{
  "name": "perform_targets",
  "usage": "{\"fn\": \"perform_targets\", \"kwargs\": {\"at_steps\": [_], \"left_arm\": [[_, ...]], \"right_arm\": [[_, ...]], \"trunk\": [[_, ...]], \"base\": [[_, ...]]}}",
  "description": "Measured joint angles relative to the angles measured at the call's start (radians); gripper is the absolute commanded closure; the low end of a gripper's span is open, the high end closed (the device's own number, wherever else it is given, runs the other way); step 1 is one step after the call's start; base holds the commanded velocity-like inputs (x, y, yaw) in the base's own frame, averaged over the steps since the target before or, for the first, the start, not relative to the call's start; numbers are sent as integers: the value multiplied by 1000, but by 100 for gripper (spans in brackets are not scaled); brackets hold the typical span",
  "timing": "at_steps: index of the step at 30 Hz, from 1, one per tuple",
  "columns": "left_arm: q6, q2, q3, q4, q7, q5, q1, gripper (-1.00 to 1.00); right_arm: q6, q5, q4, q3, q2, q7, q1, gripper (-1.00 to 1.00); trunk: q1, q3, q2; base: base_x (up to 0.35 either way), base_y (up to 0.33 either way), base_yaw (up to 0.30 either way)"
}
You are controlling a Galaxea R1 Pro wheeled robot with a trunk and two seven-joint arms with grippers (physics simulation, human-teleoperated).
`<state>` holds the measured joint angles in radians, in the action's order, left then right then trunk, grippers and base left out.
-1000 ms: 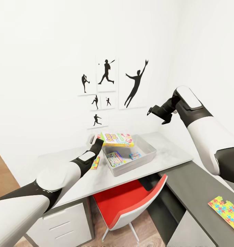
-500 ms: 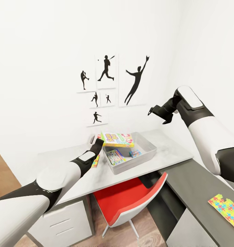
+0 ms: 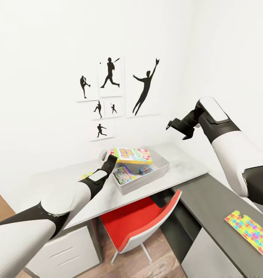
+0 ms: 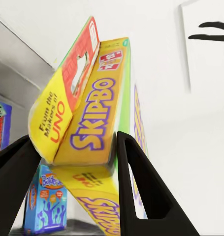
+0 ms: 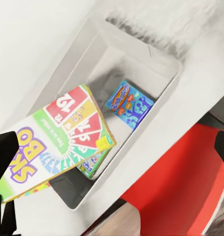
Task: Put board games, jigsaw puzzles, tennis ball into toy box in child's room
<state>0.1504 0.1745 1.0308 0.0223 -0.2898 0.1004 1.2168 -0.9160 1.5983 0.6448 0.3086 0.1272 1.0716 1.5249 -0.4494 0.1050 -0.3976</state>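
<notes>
We are holding the Skip-Bo board game [image 3: 132, 155] in our left gripper [image 4: 75, 162], jaws clamped on one short end, so the flat box is hanging level over the toy box [image 3: 162, 168] at 12 o'clock on the table [image 3: 187, 168]. If the pinch is slipping, we judge the box could tilt and land on the rim instead of inside. It is a thin yellow-and-green carton with purple lettering and a red panel. Two smaller games are lying in the toy box already. Our right gripper [image 3: 177, 129] is hovering at 2 o'clock, jaws apart, holding nothing. A jigsaw puzzle [image 3: 247, 231] is waiting at 4 o'clock.
</notes>
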Motion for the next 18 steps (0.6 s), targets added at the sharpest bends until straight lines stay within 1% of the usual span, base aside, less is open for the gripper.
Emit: {"fn": "perform_targets", "kwargs": {"at_steps": [12,18], "left_arm": [[1,0,-2,0,-1,-1,0,100],[4,0,-1,0,-3,-3,0,100]], "right_arm": [[-2,4,0,-1,-9,1,0,-100],[-11,4,0,4,-10,1,0,-100]], "trunk": [[0,12,0],[0,20,0]], "base": [[0,0,-215],[0,0,-52]]}}
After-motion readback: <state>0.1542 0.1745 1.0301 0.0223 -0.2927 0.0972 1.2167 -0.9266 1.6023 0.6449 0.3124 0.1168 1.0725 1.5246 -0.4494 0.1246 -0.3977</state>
